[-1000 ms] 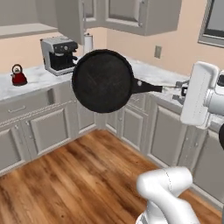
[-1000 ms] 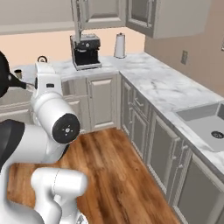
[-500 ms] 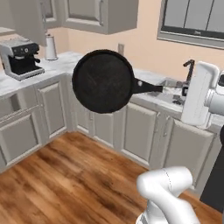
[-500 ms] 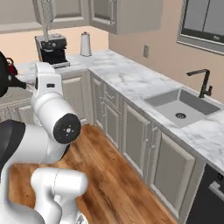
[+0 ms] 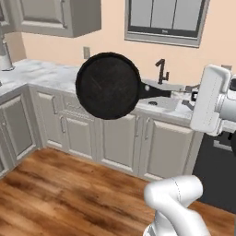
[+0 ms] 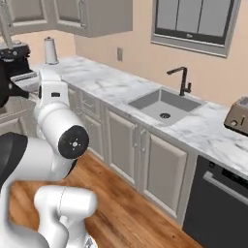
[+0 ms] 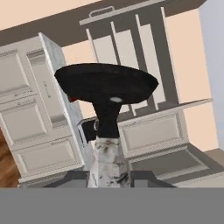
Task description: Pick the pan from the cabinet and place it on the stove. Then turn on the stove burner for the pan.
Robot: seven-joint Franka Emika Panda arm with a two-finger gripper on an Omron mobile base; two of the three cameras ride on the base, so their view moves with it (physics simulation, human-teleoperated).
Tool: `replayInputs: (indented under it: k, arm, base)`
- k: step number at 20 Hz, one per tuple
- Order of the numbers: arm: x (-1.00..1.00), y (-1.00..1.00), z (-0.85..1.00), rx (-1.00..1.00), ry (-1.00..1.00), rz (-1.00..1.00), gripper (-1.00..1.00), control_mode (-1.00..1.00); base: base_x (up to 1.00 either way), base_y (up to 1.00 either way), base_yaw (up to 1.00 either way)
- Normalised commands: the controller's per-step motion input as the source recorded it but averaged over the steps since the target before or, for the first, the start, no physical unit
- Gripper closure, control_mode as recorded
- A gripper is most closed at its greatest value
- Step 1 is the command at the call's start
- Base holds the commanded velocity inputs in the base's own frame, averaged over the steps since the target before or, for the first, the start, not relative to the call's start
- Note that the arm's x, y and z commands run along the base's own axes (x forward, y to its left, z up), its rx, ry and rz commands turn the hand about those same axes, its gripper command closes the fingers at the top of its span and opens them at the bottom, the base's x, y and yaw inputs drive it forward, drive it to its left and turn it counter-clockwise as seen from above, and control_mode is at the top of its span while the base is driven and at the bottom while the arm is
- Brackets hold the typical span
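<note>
Left base view: my gripper (image 5: 188,93) is clamped on the handle of the pan (image 5: 108,85), which I hold up in the air on its side, its round face toward the camera, in front of the marble counter (image 5: 46,76) and the sink (image 6: 163,105) with its black faucet (image 6: 181,80).

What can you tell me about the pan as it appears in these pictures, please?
The pan is a round, shallow, matte black frying pan with a long straight handle, black near the pan and white with dark marbling at the grip end. It hangs in the air in front of the marble counter, tipped on edge so that its round face is turned toward the left base camera, the handle running level to the right toward the robot's hand. In the hand view it is seen edge-on, gripped by the handle. Nothing else touches it.
</note>
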Motion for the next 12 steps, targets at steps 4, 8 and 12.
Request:
replayInputs:
  k: [4, 8, 12]
  arm:
    - [0.0, 0.0, 0.0, 0.0, 0.0, 0.0, 1.0, 1.0]
    - [0.0, 0.0, 0.0, 0.0, 0.0, 0.0, 1.0, 1.0]
    - [0.0, 0.0, 0.0, 0.0, 0.0, 0.0, 1.0, 1.0]
  base:
    - [-0.15, 0.32, -0.44]
    - [-0.15, 0.24, -0.44]
    - [-0.15, 0.18, -0.44]
